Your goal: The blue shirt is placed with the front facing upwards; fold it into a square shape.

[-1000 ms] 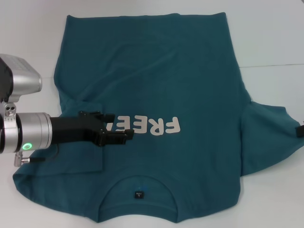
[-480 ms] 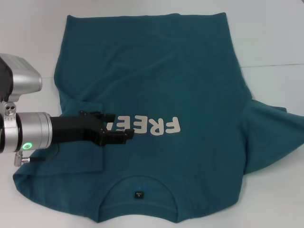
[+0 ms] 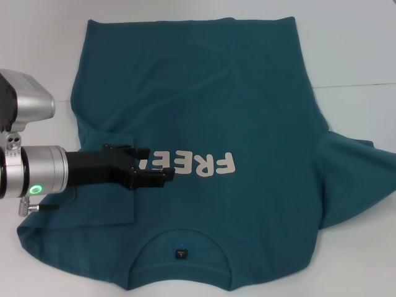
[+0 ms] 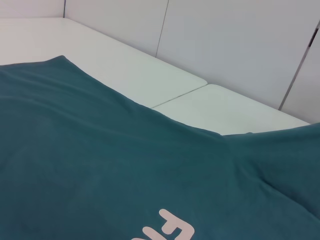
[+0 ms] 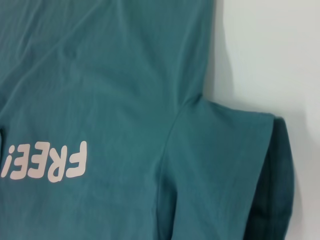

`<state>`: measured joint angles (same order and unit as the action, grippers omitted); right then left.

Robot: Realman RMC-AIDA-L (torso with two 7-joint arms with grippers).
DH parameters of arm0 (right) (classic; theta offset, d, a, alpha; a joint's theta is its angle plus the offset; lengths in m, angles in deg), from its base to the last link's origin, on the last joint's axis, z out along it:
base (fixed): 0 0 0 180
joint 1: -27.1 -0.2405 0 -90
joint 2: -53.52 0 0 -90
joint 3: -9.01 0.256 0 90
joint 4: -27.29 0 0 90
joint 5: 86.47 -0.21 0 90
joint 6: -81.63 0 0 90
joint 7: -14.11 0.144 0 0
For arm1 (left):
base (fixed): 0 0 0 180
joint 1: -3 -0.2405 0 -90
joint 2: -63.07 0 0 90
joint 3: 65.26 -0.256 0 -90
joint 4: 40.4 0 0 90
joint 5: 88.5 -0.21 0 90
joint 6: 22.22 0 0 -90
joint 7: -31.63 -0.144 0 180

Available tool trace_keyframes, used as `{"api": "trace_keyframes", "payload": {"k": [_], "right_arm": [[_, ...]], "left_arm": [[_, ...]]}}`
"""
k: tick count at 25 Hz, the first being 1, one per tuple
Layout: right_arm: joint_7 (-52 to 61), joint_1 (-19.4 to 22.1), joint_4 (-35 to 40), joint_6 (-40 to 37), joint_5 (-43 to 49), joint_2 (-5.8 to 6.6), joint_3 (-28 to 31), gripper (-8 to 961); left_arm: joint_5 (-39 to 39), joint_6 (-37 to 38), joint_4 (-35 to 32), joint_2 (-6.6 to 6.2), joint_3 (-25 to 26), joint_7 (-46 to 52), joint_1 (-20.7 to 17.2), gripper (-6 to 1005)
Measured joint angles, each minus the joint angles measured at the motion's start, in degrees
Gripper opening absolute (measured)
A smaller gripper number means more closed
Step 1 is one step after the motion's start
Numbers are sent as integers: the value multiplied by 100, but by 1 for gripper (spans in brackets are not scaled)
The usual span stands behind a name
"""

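The blue shirt lies front up on the white table, collar and its dark tag nearest me and the white "FREE!" lettering across the chest. Its left sleeve is folded inward onto the body, while the right sleeve spreads out to the side. My left gripper hovers over the chest beside the lettering, open, with nothing between its fingers. The right gripper is out of view; its wrist camera looks down on the right sleeve and the lettering.
White table surrounds the shirt, with a seam running across at the right. Grey wall panels rise behind the table's far edge in the left wrist view.
The dark tip of the right gripper that showed at the right edge a second ago has left the head view, and the right sleeve has been pulled farther out to the right. The left arm has not moved.
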<state>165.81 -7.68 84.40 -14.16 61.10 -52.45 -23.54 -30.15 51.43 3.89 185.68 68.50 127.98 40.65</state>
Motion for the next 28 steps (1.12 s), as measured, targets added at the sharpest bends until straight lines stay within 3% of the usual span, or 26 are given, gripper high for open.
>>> {"api": "trace_keyframes", "payload": {"k": [28], "right_arm": [[-75, 16, 99, -84, 280, 62, 223, 6]], "left_arm": [[0, 3, 0, -26, 0, 26, 28, 847]]}}
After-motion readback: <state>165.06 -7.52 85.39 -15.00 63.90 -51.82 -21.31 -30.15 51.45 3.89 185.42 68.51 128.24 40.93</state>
